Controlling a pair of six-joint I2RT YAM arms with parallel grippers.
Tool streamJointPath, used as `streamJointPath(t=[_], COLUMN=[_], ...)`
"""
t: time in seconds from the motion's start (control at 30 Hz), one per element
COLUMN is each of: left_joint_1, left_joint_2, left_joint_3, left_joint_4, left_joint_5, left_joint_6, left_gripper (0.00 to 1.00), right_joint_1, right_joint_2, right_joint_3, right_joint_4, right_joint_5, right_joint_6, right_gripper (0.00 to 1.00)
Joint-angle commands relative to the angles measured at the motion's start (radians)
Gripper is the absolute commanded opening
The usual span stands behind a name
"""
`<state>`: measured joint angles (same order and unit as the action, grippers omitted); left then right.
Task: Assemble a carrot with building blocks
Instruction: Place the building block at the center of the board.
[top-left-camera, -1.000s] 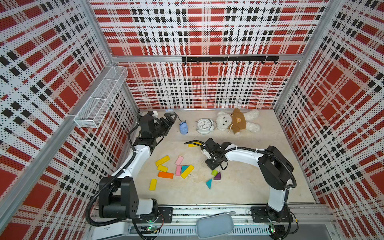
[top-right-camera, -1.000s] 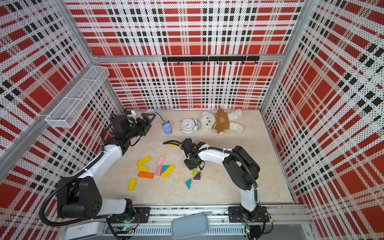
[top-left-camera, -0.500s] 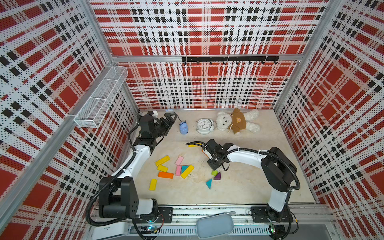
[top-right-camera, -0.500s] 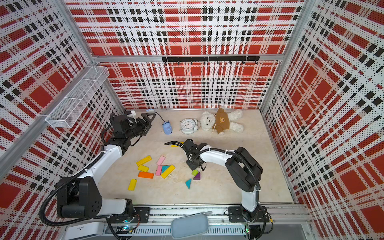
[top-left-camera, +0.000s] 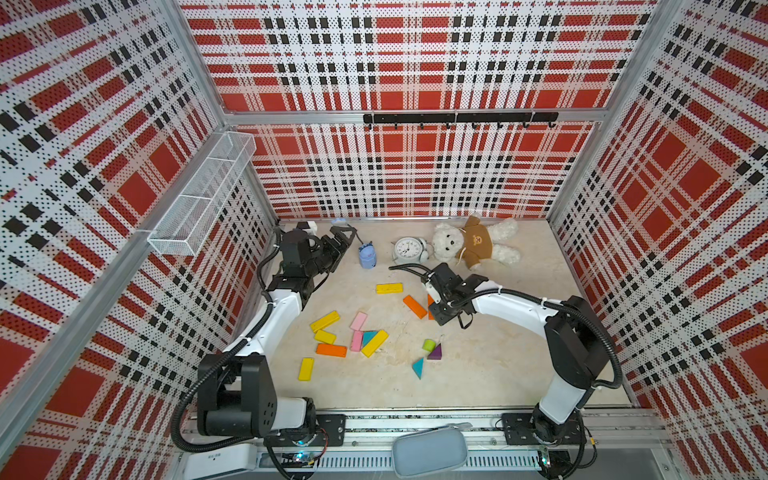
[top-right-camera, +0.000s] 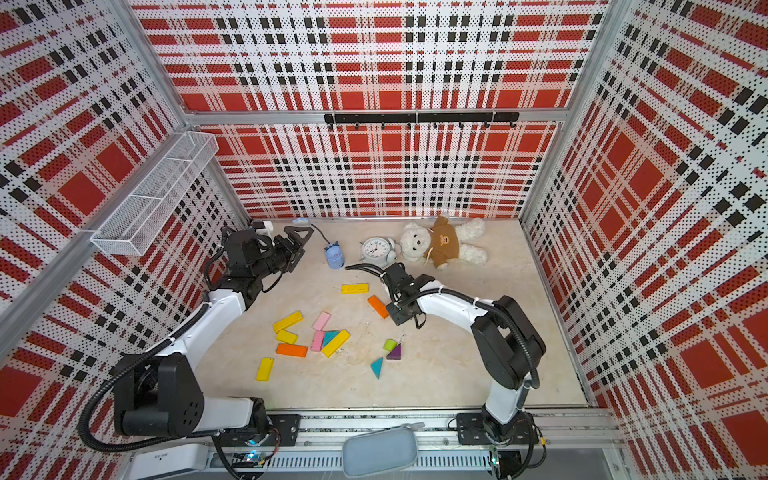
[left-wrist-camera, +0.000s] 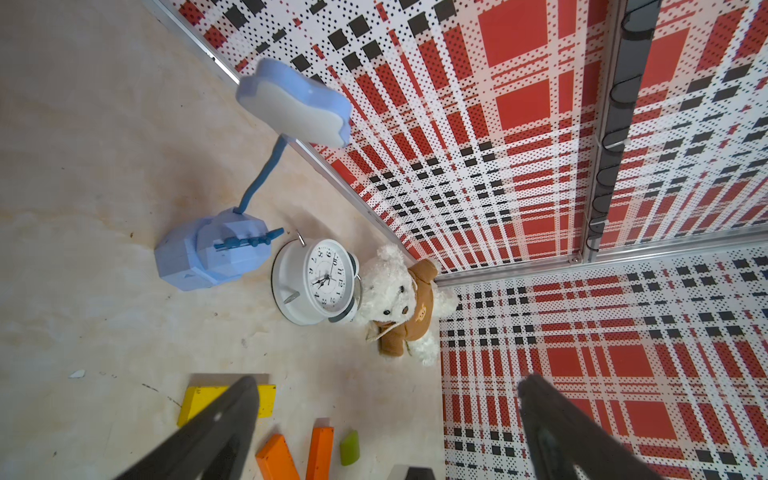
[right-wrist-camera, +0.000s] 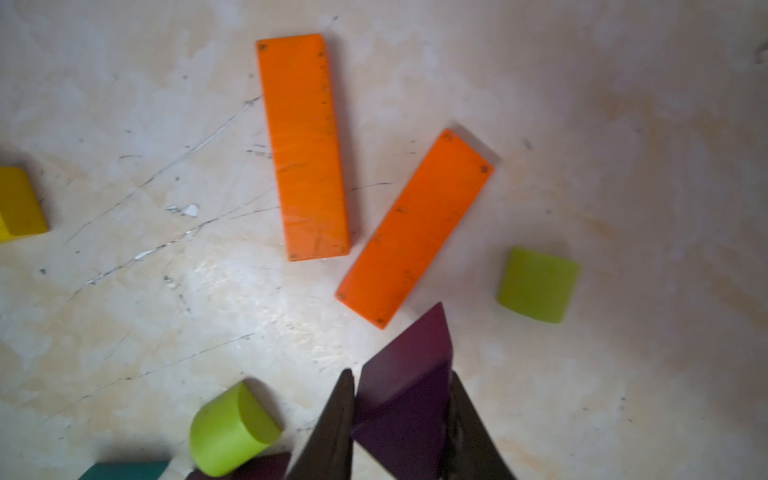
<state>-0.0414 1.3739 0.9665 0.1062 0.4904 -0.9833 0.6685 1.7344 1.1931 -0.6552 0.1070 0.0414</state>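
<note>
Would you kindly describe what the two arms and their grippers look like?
The left arm and right arm have glossy white link shells with matte black joint housings and bases. A black corrugated cable hose runs along each, held by white ties. The left gripper and right gripper have dark, tapering, wedge-shaped fingers.

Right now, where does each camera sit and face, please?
Both top views: high in front, looking down at the table; both arms show.
Left wrist: behind the open left gripper, facing the alarm clock and teddy bear.
Right wrist: above the right gripper, shut on a purple triangle, facing down.
Shared: both wrist views show two orange bars.
</note>
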Motion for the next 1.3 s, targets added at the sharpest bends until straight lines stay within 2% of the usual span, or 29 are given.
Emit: streamJointPath(t=[0.0, 0.2, 0.43, 0.6, 0.73, 0.87, 1.03, 1.13, 1.27], left_joint_1=[-0.012, -0.014, -0.009, -0.003, 0.011, 0.018, 0.021, 0.019, 0.013], left_joint_2=[-0.007, -0.015, -0.011, -0.010, -0.008, 0.002, 0.014, 0.015, 0.015], left_joint_3=[-0.002, -0.006, -0.006, -0.006, -0.005, -0.010, -0.012, -0.012, -0.015], left_joint_4=[0.036, 0.053, 0.056, 0.064, 0.074, 0.084, 0.100, 0.107, 0.113], left_joint_5=[0.011, 0.016, 0.021, 0.027, 0.036, 0.039, 0.050, 0.057, 0.059], left_joint_6=[0.001, -0.006, -0.007, -0.011, -0.018, -0.029, -0.037, -0.046, -0.046], left_gripper=[1.00, 0.99, 1.00, 0.99, 0.99, 0.99, 1.00, 0.99, 0.99], right_joint_1=[-0.068, -0.218, -0.262, -0.322, -0.326, -0.331, -0.331, -0.330, -0.332], right_joint_2=[-0.061, -0.017, 0.082, 0.168, 0.201, 0.219, 0.206, 0.161, 0.077], right_joint_3=[-0.022, -0.012, 0.014, 0.084, 0.129, 0.160, 0.170, 0.137, 0.036], right_joint_4=[0.038, 0.049, 0.073, 0.038, 0.014, -0.009, -0.014, 0.010, 0.064], right_joint_5=[-0.003, -0.071, -0.112, -0.226, -0.219, -0.213, -0.172, -0.152, -0.120], right_joint_6=[-0.088, -0.145, -0.225, -0.255, -0.274, -0.292, -0.282, -0.226, -0.136], right_gripper=[0.24, 0.24, 0.25, 0.28, 0.29, 0.39, 0.56, 0.57, 0.53])
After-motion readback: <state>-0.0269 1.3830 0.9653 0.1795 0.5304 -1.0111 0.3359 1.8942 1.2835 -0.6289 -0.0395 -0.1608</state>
